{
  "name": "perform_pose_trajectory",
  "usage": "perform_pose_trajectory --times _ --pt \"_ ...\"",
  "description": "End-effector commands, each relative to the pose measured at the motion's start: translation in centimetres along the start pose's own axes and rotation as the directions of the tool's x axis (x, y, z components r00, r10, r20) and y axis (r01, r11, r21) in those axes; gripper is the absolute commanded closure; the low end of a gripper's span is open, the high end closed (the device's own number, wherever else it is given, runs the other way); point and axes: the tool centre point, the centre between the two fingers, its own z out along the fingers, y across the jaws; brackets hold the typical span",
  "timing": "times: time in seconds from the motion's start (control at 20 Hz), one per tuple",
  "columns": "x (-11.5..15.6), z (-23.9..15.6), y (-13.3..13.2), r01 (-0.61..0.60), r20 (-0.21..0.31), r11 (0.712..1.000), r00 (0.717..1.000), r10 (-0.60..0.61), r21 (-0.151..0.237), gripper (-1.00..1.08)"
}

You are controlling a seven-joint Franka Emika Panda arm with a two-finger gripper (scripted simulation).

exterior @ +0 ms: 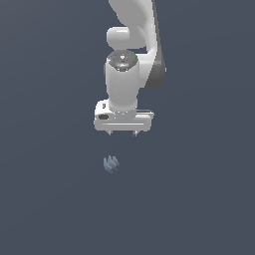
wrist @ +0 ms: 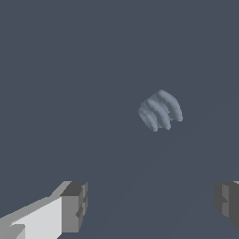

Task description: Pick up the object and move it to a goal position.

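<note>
Object (exterior: pixel 111 164): small pale blue-grey lump, ridged sides, lying alone on the dark bench (exterior: pixel 45 199). Nothing touches it. It sits just below my gripper (exterior: pixel 122 133) in the exterior view, slightly toward that view's left of the midline between my fingertips.

Gripper: fingers spread wide, nothing between them. Wrist view shows one dark pad (wrist: pixel 74 205) and the other (wrist: pixel 228 201) far apart near the edges of the picture, bare bench between. I judge the wide spread is there to leave room for straddling the lump, which is much narrower than the gap.

Gripper points straight down, hand level, a posture that suits a top-down grasp. I am not yet over the object; in the wrist view the lump (wrist: pixel 160 110) lies ahead of the pads, not between them. A sideways shift seems needed before any descent.

View differences: exterior view gives arm posture and the overall offset, but the fingertips are only two small stubs there. Wrist view gives the ridges clearly and the true width of the opening. Neither view shows any goal marker, so I cannot tell where the goal lies. Height above the bench is hard to judge.
</note>
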Motion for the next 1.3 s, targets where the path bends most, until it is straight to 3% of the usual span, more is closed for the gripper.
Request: perform_pose_trajectory --times 0.0,0.75,1.25 --pt "0.0 -0.2 0.1 -0.002 -0.001 1.0 1.0 0.002 -0.004 -0.92" --pt "1.5 1.7 1.1 0.126 0.002 0.992 0.992 -0.126 -0.002 -0.92" --pt "4.0 5.3 3.1 0.341 0.002 0.94 0.94 -0.341 0.006 -0.92"
